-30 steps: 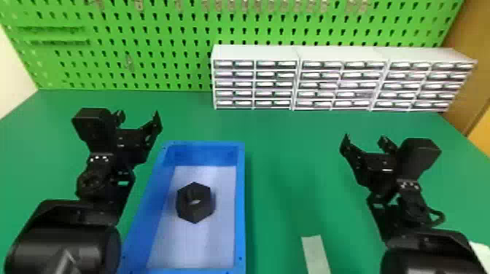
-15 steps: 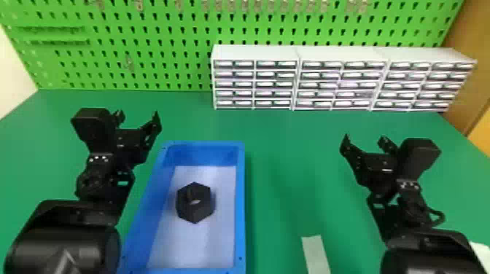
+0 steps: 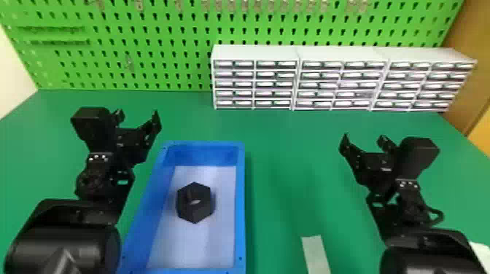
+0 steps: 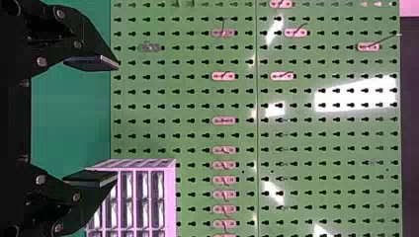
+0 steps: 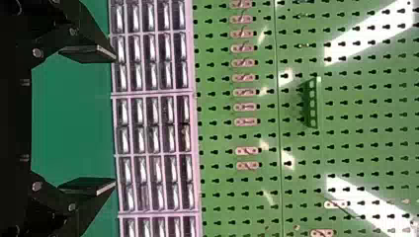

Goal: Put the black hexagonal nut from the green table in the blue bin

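At the left, the left gripper (image 3: 137, 116) was held above the green table (image 3: 288, 164), near the far left corner of the blue bin. Its jaws were spread wide with nothing between them, as one would expect once no grip was needed. Next came the blue bin (image 3: 240, 211), long and open-topped, its length running away from the robot, probably so that either arm could reach in. The black hexagonal nut (image 3: 197, 211) lay inside on the pale floor, one flat face up, clear of the walls; the task looked done. Right of the bin, white drawer units (image 3: 255, 83) lined the table's back, likely to leave working room in front, and a pale strip (image 3: 316, 255) lay nearer. At the right, the right gripper (image 3: 364, 140) was poised well apart from the bin, jaws also released and holding nothing, seemingly unneeded.
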Robot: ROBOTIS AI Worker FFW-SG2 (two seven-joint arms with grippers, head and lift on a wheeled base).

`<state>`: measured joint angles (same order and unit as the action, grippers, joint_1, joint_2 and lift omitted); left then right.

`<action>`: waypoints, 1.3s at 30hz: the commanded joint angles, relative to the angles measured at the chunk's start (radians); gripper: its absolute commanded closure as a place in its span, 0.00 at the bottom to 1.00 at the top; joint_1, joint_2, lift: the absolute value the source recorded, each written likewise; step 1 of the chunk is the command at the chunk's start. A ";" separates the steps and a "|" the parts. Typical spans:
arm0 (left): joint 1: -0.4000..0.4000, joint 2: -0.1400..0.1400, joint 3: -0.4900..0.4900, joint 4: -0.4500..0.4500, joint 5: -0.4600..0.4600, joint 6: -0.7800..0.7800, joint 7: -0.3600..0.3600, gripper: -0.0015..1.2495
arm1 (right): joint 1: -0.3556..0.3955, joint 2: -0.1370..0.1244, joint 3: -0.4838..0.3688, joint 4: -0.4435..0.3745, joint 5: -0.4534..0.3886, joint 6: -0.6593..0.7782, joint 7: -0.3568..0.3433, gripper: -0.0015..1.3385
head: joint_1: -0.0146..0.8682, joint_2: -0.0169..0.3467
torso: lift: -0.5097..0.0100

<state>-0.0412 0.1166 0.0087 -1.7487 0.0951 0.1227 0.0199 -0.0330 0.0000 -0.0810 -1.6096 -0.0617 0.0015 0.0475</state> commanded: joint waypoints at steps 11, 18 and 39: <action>-0.002 0.000 -0.003 0.000 -0.002 0.000 0.000 0.37 | -0.008 0.001 -0.003 -0.001 0.002 0.000 0.000 0.29 | 0.79 0.19 | 0.79; -0.002 0.000 -0.003 0.000 -0.002 0.002 0.000 0.37 | -0.008 0.001 -0.006 -0.001 0.002 0.000 0.000 0.29 | 0.79 0.19 | 0.79; 0.000 0.000 -0.003 0.000 0.003 0.002 0.000 0.37 | -0.005 0.001 -0.006 -0.004 0.002 0.000 0.000 0.29 | 0.79 0.19 | 0.79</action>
<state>-0.0422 0.1166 0.0061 -1.7487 0.0981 0.1244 0.0205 -0.0388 0.0000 -0.0859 -1.6122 -0.0598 0.0015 0.0475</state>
